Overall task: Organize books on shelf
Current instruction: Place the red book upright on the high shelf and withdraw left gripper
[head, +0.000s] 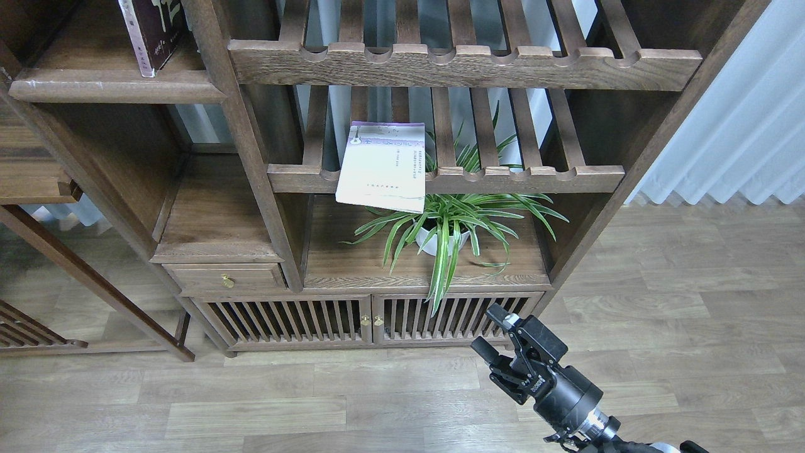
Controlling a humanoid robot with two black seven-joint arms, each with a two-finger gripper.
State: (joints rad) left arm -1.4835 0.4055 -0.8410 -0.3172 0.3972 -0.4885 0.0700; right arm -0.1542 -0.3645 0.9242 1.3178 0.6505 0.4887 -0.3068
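Up top left, the solid dark-brown wooden shelf board [113,85] has the thick maroon paperback [153,31] standing on it. Over on the slatted wooden rack [440,179], the pale lavender-white paperback [382,167] lies flat, overhanging the rail above the green spider plant [449,220]. Lower right, my right black two-finger gripper [495,333] hangs with fingers spread, empty.
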